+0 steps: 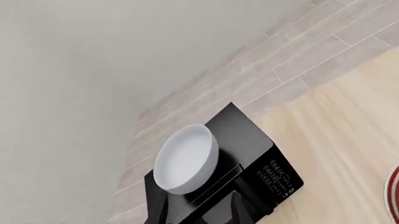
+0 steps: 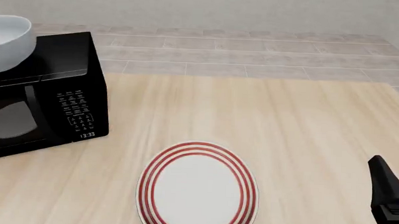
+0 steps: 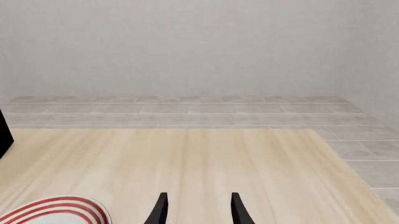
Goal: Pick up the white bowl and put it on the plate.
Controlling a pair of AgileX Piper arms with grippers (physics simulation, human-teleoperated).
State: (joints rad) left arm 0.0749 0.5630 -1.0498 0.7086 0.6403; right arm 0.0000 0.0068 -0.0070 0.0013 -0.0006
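Through the left wrist view I see the white bowl [image 1: 186,159] sitting on top of the black microwave [image 1: 249,163], near one edge of its roof, with the keypad panel facing the pale wooden worktop [image 1: 337,135]; a sliver of the red-ringed plate [image 1: 393,191] shows at the frame's border. Both dark fingers of the left arm's jaws appear here, standing apart, so I can tell they are released. In the front view the bowl [image 2: 8,43] stands upright on the microwave [image 2: 47,94] at the far left, well apart from the plate [image 2: 198,189], which lies flat and bare on the worktop [image 2: 285,125] close to me. The microwave's display reads "13:33"; the keypad lettering is too small for me to read, and I find no brand name. The right gripper [image 2: 390,196] shows only as a dark shape at the right edge, holding nothing that I can see. In the right wrist view its two fingers [image 3: 160,210] stand apart with bare worktop between them, so that gripper [image 3: 197,212] is released and empty, with the plate's rim [image 3: 56,210] off to one side. I judge the task barely started: the bowl is not yet grasped, and the lift, carry and placing are all left.
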